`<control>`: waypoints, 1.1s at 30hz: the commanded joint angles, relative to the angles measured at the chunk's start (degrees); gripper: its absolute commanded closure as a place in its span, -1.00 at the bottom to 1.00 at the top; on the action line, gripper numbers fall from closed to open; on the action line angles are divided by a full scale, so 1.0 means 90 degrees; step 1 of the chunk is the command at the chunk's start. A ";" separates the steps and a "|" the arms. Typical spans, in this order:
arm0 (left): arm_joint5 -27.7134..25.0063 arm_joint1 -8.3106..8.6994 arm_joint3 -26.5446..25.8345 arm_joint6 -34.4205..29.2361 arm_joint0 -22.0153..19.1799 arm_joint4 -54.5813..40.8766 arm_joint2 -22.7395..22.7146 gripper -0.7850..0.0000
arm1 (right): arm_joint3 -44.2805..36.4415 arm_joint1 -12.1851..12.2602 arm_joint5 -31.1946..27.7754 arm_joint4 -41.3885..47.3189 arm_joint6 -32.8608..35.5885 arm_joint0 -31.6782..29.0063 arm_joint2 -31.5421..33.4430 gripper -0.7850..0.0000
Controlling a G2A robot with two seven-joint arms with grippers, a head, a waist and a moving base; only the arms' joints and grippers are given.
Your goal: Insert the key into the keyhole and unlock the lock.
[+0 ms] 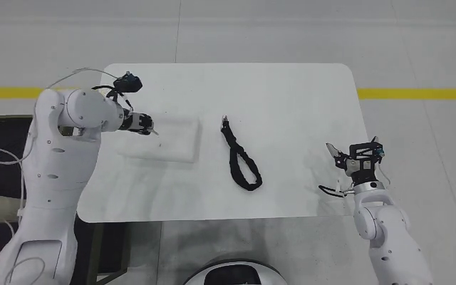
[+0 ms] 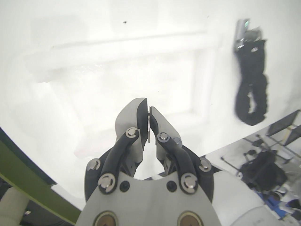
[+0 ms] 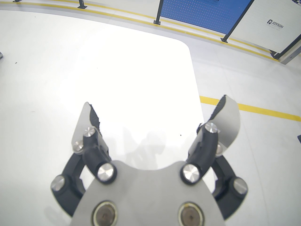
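A black fabric-sleeved cable lock (image 1: 241, 160) lies looped in the middle of the white table (image 1: 285, 100); its metal lock head (image 2: 241, 35) is at the far end of the loop (image 2: 252, 99). My left gripper (image 1: 151, 130) hangs above a white foam tray (image 1: 167, 142), to the left of the lock. It is shut on a thin flat metal key (image 2: 149, 124), held edge-on between the pads. My right gripper (image 1: 335, 169) is open near the table's right front corner, with nothing between its fingers (image 3: 90, 118).
The foam tray (image 2: 117, 55) has shallow recesses and sits left of centre. The table's right edge (image 3: 195, 76) and rounded corner lie just beyond the right gripper (image 3: 156, 111). Bare tabletop lies between the lock and the right arm.
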 commanded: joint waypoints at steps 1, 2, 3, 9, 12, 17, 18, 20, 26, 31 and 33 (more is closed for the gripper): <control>0.0060 0.0027 0.0084 0.0277 0.0290 -0.1155 -0.0796 1.00 | 0.0000 0.0000 0.0000 0.0000 0.0000 0.0000 0.0000 -1.00; -0.0002 0.0033 0.0187 0.0440 0.0496 -0.1728 -0.1127 1.00 | 0.0000 0.0000 0.0000 0.0000 0.0000 0.0000 0.0000 -1.00; -0.0110 0.0037 0.0302 0.0605 0.0711 -0.2202 -0.1404 1.00 | 0.0000 0.0000 0.0000 0.0000 0.0000 0.0000 0.0000 -1.00; -0.0806 0.0000 0.1032 0.1283 0.1579 -0.3978 -0.2097 1.00 | 0.0000 0.0000 0.0000 0.0000 0.0000 0.0000 0.0000 -1.00; -0.0806 0.0000 0.1032 0.1283 0.1579 -0.3978 -0.2097 1.00 | 0.0000 0.0000 0.0000 0.0000 0.0000 0.0000 0.0000 -1.00; -0.0806 0.0000 0.1032 0.1283 0.1579 -0.3978 -0.2097 1.00 | -0.0267 -0.0007 -0.0788 0.1076 0.0986 0.0366 -0.0105 -1.00; -0.0806 0.0000 0.1032 0.1283 0.1579 -0.3978 -0.2097 1.00 | -0.0376 -0.0011 -0.0985 0.1398 0.1439 0.0579 -0.0206 -1.00; -0.0806 0.0000 0.1032 0.1283 0.1579 -0.3978 -0.2097 1.00 | -0.0527 -0.0025 -0.1297 0.2066 0.2409 0.1062 -0.0488 -1.00; -0.0806 0.0000 0.1032 0.1283 0.1579 -0.3978 -0.2097 1.00 | -0.0390 -0.0176 -0.1249 0.2638 0.4389 0.2476 -0.2021 -1.00; -0.0806 0.0000 0.1032 0.1283 0.1579 -0.3978 -0.2097 1.00 | 0.0077 -0.0432 -0.0978 0.2741 0.4838 0.3191 -0.3343 -1.00; -0.0806 0.0000 0.1032 0.1283 0.1579 -0.3978 -0.2097 1.00 | 0.0164 -0.0540 -0.0952 0.3072 0.5017 0.3346 -0.3717 -1.00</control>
